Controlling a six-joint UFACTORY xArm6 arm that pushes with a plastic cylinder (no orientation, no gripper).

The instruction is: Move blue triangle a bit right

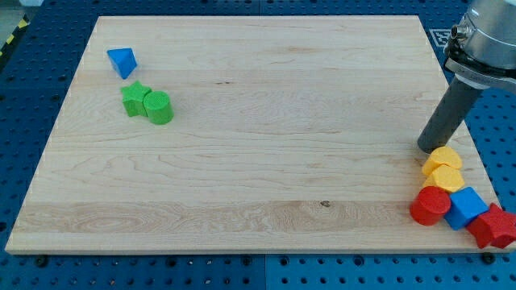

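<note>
The blue triangle (122, 61) lies near the top left corner of the wooden board (258, 121). My tip (428, 148) rests on the board at the view's far right, far from the blue triangle and just above the yellow blocks.
A green star (135, 99) and a green cylinder (159, 107) touch each other just below the blue triangle. At the bottom right corner sit two yellow blocks (443, 167), a red cylinder (430, 206), a blue cube (467, 207) and a red block (493, 226).
</note>
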